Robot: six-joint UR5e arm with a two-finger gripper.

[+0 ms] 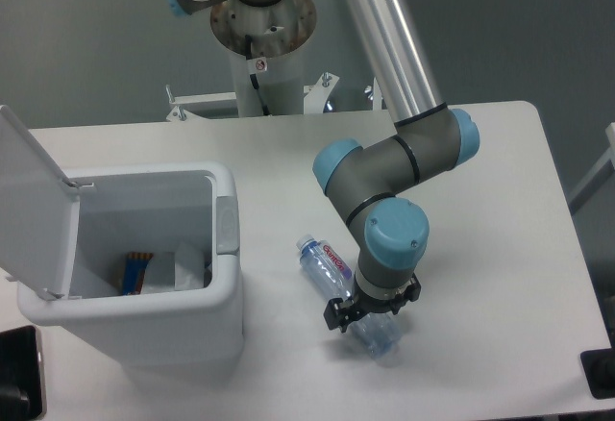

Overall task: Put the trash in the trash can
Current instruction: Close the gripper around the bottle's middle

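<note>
The trash, a crushed clear blue-tinted bottle [327,261] with red lettering on its label, lies diagonally on the white table, right of the trash can. My gripper [368,312] is low over the bottle's lower half, with a finger on either side of it. The jaws still look spread and the bottle rests on the table. The white trash can [227,253] stands at the left with its lid [34,210] swung up and open. Inside it lie a white crumpled piece [189,265] and an orange and blue item [135,272].
The robot's base column [261,61] rises at the back of the table. A black object [19,383] sits at the front left corner and another [600,373] at the front right edge. The table's right edge runs near a white frame [598,176].
</note>
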